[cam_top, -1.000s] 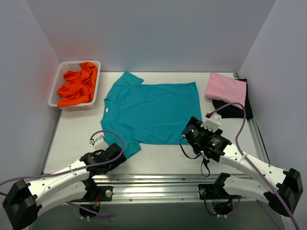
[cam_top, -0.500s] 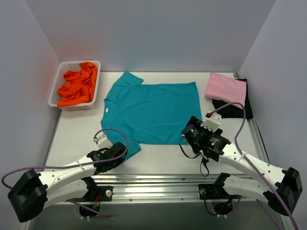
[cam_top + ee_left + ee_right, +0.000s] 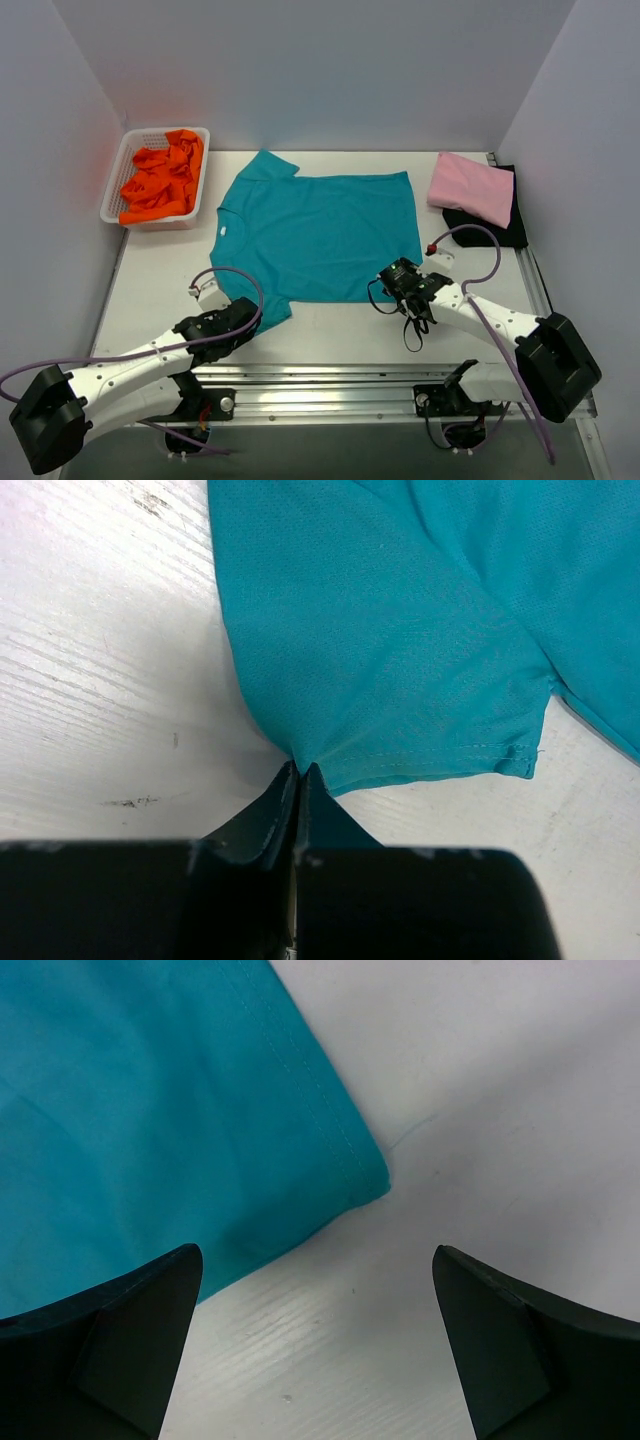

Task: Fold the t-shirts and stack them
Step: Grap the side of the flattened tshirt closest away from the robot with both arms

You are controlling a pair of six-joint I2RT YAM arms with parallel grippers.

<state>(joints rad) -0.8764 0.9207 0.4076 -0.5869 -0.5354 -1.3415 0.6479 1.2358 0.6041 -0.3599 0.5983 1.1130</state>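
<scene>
A teal t-shirt (image 3: 320, 235) lies spread flat on the middle of the table. My left gripper (image 3: 258, 318) is shut on the hem corner of its near sleeve (image 3: 400, 710); in the left wrist view the cloth puckers into the closed left gripper (image 3: 300, 770). At the shirt's near right hem corner (image 3: 360, 1175) my right gripper (image 3: 315, 1260) stands open just short of the cloth, with bare table between its fingers. From above, the right gripper (image 3: 390, 284) sits at that corner. A folded pink t-shirt (image 3: 470, 185) lies on a black one (image 3: 492, 230) at the back right.
A white mesh basket (image 3: 112, 195) at the back left holds crumpled orange t-shirts (image 3: 160, 178). Grey walls close in the table on three sides. A metal rail (image 3: 330, 375) runs along the near edge between the arm bases.
The left gripper has shut on the sleeve corner. The right arm has swung in and lowered its gripper to the teal shirt's near right hem corner.
</scene>
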